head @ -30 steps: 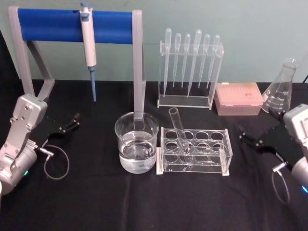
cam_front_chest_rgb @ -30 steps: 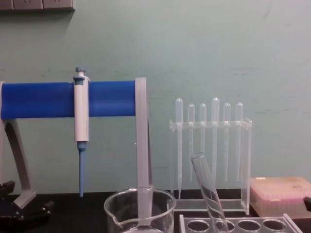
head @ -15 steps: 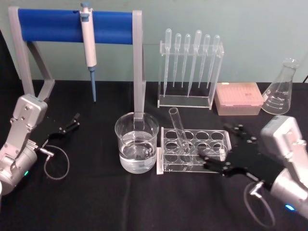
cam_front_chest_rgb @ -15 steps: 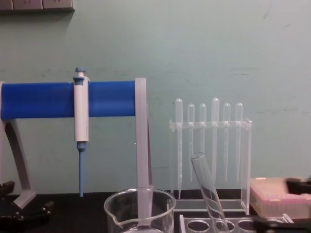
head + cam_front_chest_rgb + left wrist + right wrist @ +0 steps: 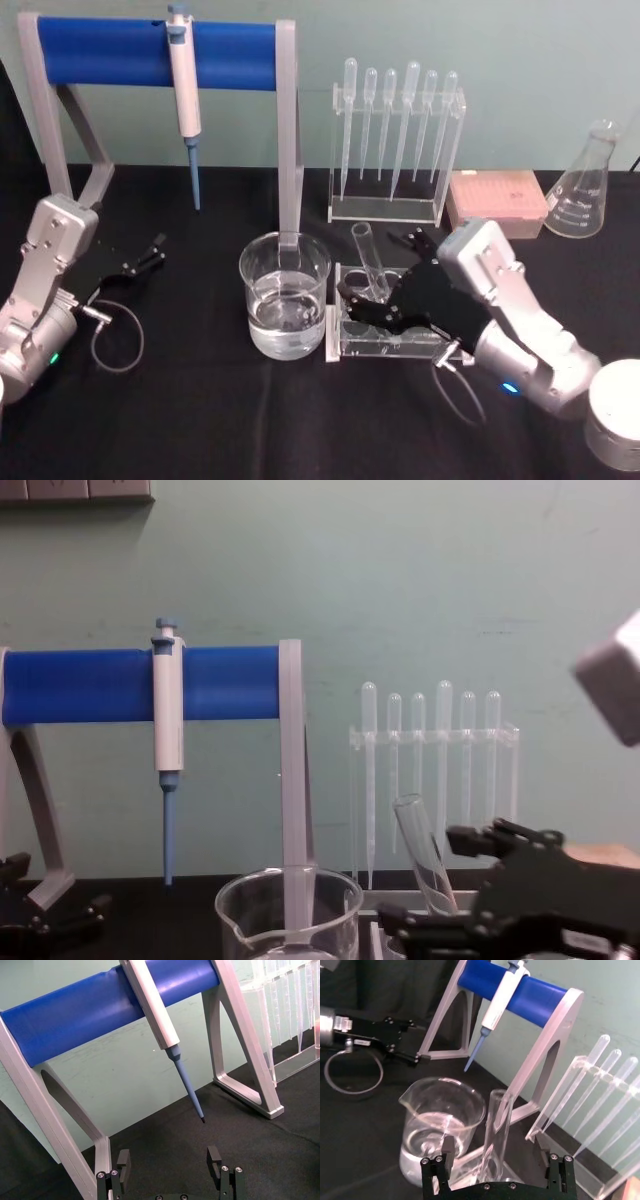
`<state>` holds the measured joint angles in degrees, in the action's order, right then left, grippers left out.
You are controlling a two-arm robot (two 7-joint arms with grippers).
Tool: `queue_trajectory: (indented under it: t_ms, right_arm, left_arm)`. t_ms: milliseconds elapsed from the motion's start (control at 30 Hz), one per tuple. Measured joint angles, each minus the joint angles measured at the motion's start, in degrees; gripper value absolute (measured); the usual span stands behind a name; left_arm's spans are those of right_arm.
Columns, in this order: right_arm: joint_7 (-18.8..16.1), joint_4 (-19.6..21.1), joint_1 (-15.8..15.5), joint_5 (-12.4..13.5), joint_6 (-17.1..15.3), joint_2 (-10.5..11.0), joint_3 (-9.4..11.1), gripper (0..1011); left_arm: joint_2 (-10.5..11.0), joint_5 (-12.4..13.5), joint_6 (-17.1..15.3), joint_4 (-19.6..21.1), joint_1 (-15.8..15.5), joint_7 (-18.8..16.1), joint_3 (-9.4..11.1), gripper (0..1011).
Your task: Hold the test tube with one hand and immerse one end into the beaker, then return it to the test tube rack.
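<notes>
The right gripper (image 5: 372, 265) has swung in from the right side of the table, where it sat a second ago, and now reaches over the test tube rack (image 5: 392, 348). Its jaws are spread wide, one on either side of the test tube (image 5: 364, 245), and they do not look to be pressing on the glass. The tube is in the same rack hole as before, second from the end nearest the beaker. It leans with its rim tipped up and away, and it looks empty. Just beside the rack on its left, the beaker (image 5: 284, 295) has not shifted and holds clear liquid in its lower part.

Behind the rack, a clear stand (image 5: 448, 150) holds six plastic pipettes by their bulbs. A pink tip box (image 5: 495, 203) and an empty conical flask (image 5: 584, 185) sit to its right. The left gripper (image 5: 150, 255) rests where it was on the black cloth at the far left, its jaws apart, below the pipettor (image 5: 183, 90) hung on the blue bar.
</notes>
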<state>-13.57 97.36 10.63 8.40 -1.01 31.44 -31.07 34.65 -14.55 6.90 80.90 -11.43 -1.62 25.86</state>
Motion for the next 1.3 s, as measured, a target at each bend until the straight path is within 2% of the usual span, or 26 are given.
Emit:
queue_trajectory:
  t_ms: [133, 233, 433, 533, 600, 633, 733, 867, 967, 1033, 1133, 1300]
  right_arm:
    - [-0.9, -2.7, 2.1, -0.8, 0.2, -2.6, -0.6, 1004]
    - [-1.1, -3.4, 2.4, -0.9, 0.2, -3.4, -0.6, 993]
    - [-1.3, -3.8, 2.1, -1.1, -0.3, -4.7, 0.5, 853]
    - [-1.3, -3.6, 1.8, -1.3, -0.5, -4.9, 1.0, 743]
    - [-1.4, -3.4, 1.4, -1.5, -0.7, -5.0, 1.3, 708]
    - [-1.6, -3.2, 1.2, -1.5, -0.8, -5.0, 1.6, 654]
    - [-2.2, -3.0, 0.9, -1.3, -0.9, -5.1, 2.0, 596]
    - [-3.0, -3.0, 0.5, -1.1, -1.0, -5.4, 2.6, 425]
    - [-3.4, -2.6, 0.2, -1.0, -1.1, -5.6, 3.2, 364]
    - [-3.6, -1.8, -0.5, -0.6, -1.1, -5.8, 3.8, 281]
    - [-3.6, -0.4, -1.8, 0.1, -1.1, -6.0, 4.9, 228]
    - [-3.9, 1.9, -3.7, 2.1, -1.1, -6.3, 7.1, 225]
  left_arm:
    - [0.0, 0.0, 0.0, 0.0, 0.0, 0.0, 0.0, 1000]
    - [0.0, 0.0, 0.0, 0.0, 0.0, 0.0, 0.0, 1000]
    - [0.0, 0.0, 0.0, 0.0, 0.0, 0.0, 0.0, 1000]
    - [0.0, 0.0, 0.0, 0.0, 0.0, 0.0, 0.0, 1000]
    - [0.0, 0.0, 0.0, 0.0, 0.0, 0.0, 0.0, 1000]
    - [0.0, 0.0, 0.0, 0.0, 0.0, 0.0, 0.0, 1000]
    - [0.0, 0.0, 0.0, 0.0, 0.0, 0.0, 0.0, 1000]
    - [0.0, 0.0, 0.0, 0.0, 0.0, 0.0, 0.0, 1000]
    - [0.0, 0.0, 0.0, 0.0, 0.0, 0.0, 0.0, 1000]
    - [0.0, 0.0, 0.0, 0.0, 0.0, 0.0, 0.0, 1000]
    - [0.0, 0.0, 0.0, 0.0, 0.0, 0.0, 0.0, 1000]
    - [0.0, 0.0, 0.0, 0.0, 0.0, 0.0, 0.0, 1000]
